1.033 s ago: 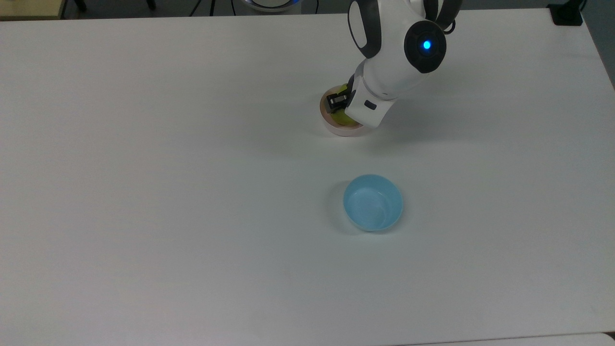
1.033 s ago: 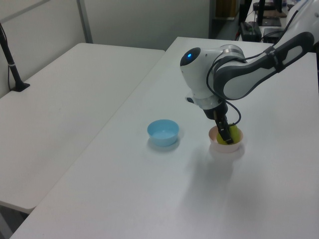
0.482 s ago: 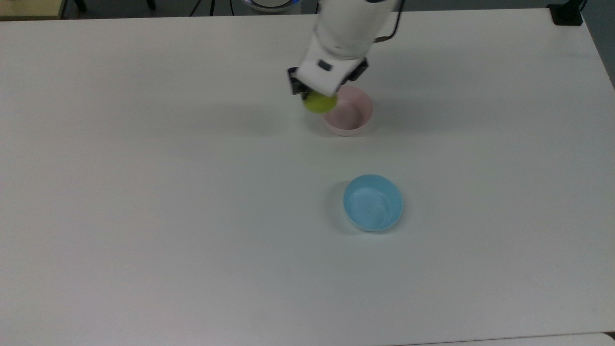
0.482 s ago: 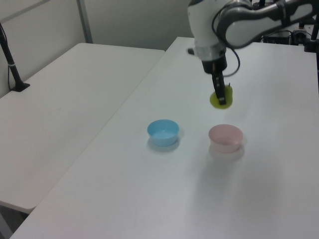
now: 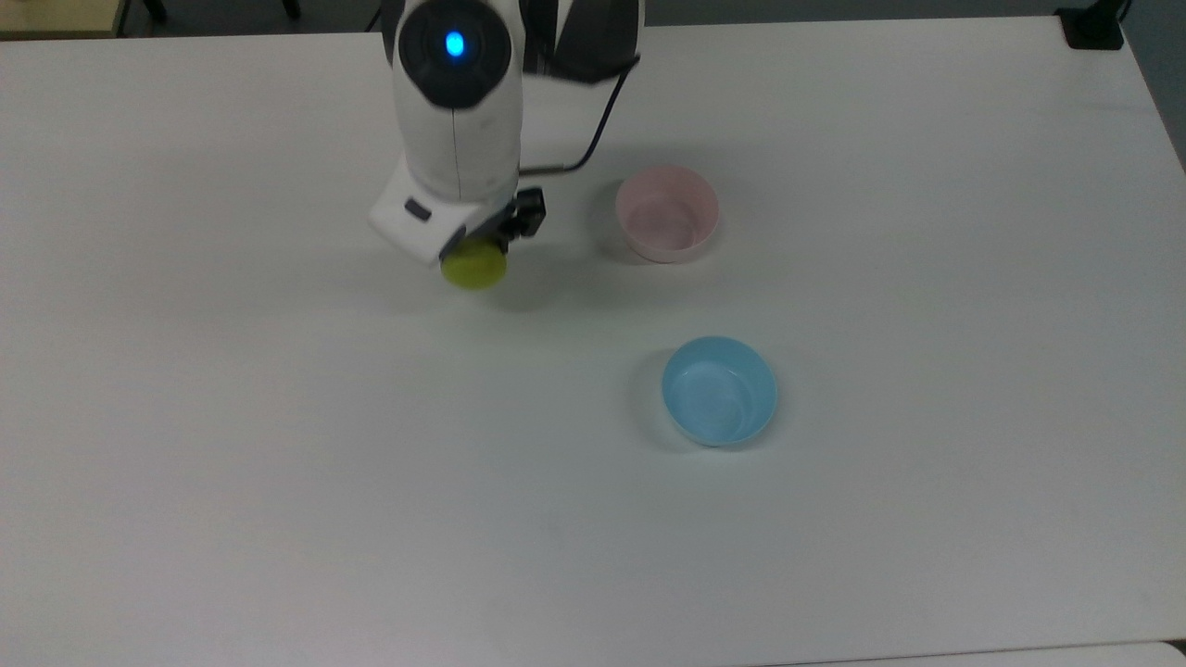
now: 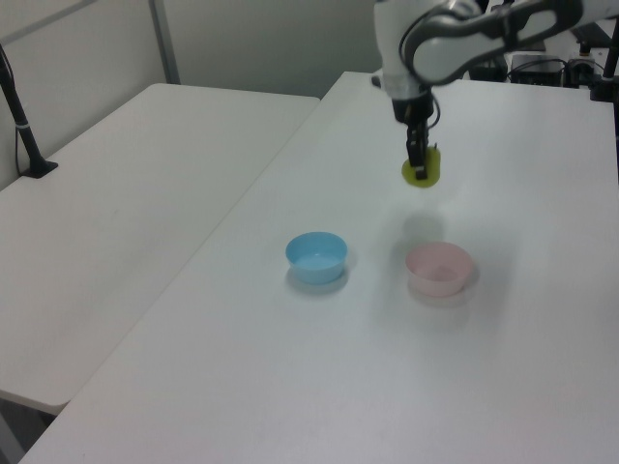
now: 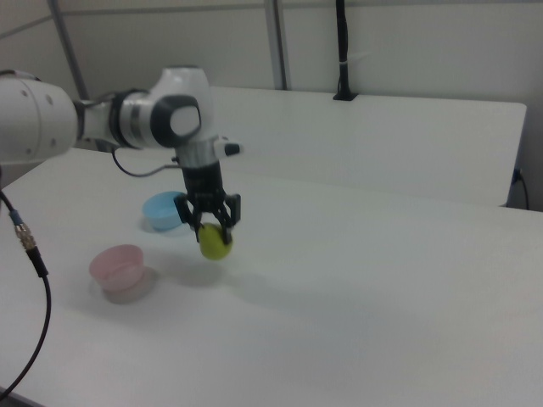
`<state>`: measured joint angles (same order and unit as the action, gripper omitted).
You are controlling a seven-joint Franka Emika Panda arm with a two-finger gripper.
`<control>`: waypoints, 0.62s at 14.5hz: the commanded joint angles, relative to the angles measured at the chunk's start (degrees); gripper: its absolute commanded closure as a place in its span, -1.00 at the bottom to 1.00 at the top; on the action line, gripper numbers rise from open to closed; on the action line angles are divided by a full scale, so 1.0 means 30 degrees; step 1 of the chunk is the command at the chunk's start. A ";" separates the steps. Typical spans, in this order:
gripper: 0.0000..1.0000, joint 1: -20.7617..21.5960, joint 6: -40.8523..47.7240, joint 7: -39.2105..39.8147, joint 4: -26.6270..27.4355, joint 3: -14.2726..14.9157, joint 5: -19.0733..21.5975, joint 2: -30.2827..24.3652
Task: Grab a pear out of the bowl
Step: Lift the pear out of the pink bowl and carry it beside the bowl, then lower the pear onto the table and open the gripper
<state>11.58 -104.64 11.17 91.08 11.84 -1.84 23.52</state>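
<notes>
The yellow-green pear (image 5: 474, 264) (image 6: 422, 173) (image 7: 215, 242) hangs in the air above the white table, held between the fingers of my gripper (image 5: 482, 252) (image 6: 420, 166) (image 7: 213, 227), which is shut on it. The pale pink bowl (image 5: 667, 214) (image 6: 438, 268) (image 7: 119, 267) stands empty on the table, to the right of the pear in the top view and apart from it. In the right view the pear floats clear of the tabletop, with its shadow below it.
A light blue bowl (image 5: 719, 390) (image 6: 316, 257) (image 7: 164, 209) sits empty on the table, below the pink bowl in the top view. A black cable (image 7: 30, 280) hangs at the right view's left. A second white table (image 6: 116, 184) stands alongside.
The gripper lifted the pear out of the pink bowl, then carried it toward the top view's left and a little lower in frame. The pink bowl stayed put and is now empty.
</notes>
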 commanded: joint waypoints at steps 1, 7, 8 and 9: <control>-0.21 0.0155 -0.0921 -0.0091 -0.0096 -0.0078 -0.0352 0.1037; -1.00 0.0096 -0.0950 -0.0557 0.0051 -0.0078 -0.0294 0.1010; -1.00 -0.0252 -0.0951 -0.0879 -0.0008 -0.0107 -0.0120 0.0458; -1.00 -0.0488 -0.0951 -0.1144 -0.0066 -0.0137 -0.0118 -0.0186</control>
<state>11.49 -107.18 10.07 90.26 11.67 -2.03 27.58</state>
